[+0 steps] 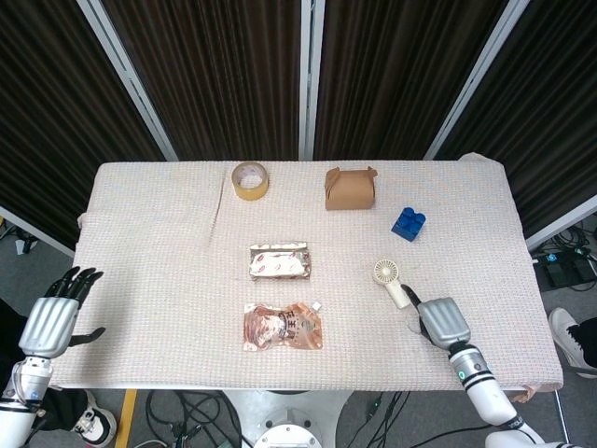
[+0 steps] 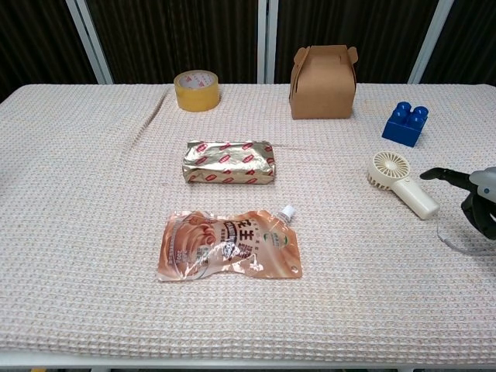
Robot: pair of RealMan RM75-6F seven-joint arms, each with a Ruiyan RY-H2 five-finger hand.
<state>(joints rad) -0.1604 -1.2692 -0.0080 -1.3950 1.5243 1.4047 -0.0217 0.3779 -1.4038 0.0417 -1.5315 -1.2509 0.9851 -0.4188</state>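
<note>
A small cream hand fan (image 1: 391,281) (image 2: 402,181) lies right of the table's middle, its cord trailing to the right. My right hand (image 1: 442,321) (image 2: 478,201) rests on the table just past the fan's handle end, holding nothing, one finger stretched toward the handle. My left hand (image 1: 54,318) hangs off the table's left edge with its fingers spread and nothing in it; the chest view does not show it. A brown spouted pouch (image 1: 283,327) (image 2: 229,245) and a foil-wrapped pack (image 1: 278,261) (image 2: 229,162) lie in the middle.
A roll of yellow tape (image 1: 250,180) (image 2: 196,91) and a brown carton box (image 1: 350,188) (image 2: 322,70) stand at the back. A blue toy brick (image 1: 408,223) (image 2: 405,123) sits behind the fan. A white woven cloth (image 1: 149,261) covers the table.
</note>
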